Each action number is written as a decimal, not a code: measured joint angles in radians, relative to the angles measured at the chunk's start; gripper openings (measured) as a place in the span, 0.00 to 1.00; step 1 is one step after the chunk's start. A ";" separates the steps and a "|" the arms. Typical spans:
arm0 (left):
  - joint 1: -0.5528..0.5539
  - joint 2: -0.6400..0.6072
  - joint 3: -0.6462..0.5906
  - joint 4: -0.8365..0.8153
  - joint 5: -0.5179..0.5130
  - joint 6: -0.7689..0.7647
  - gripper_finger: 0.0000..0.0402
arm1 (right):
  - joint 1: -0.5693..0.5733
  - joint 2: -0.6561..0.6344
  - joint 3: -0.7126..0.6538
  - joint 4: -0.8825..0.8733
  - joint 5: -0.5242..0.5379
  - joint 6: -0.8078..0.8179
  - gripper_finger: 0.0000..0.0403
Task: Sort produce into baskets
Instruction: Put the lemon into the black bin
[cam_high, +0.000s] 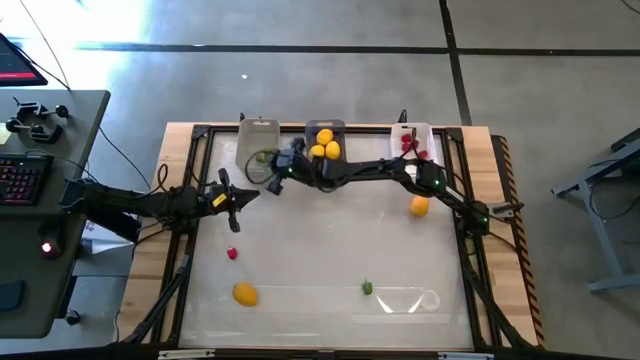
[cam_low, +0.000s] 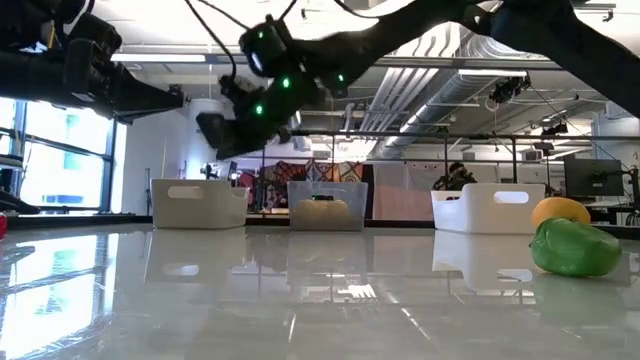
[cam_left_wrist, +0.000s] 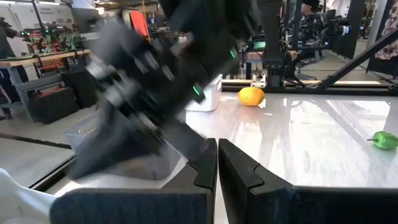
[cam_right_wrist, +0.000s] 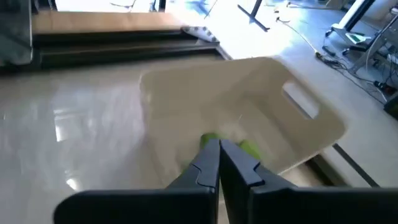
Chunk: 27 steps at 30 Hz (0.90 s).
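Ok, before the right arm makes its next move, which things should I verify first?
1. Is the right end effector empty? Ok: shut, nothing between its fingers.
2. Are the green bits inside the clear basket? Ok.
3. Is the left end effector out of the way? Cannot tell: shut, close to the right arm.
4. Is the table sorted? Not ok: orange, berry, lemon and green piece lie loose.
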 joint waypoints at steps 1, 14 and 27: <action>0.000 0.000 0.000 0.000 0.000 0.000 0.01 | 0.005 -0.011 -0.039 0.007 -0.001 0.006 0.00; 0.000 0.000 0.001 -0.023 -0.001 -0.008 0.01 | 0.143 -0.490 -0.662 0.120 0.076 0.117 0.00; 0.000 0.000 0.001 -0.026 0.000 -0.008 0.01 | 0.362 -0.965 -1.010 -0.479 0.141 0.617 0.00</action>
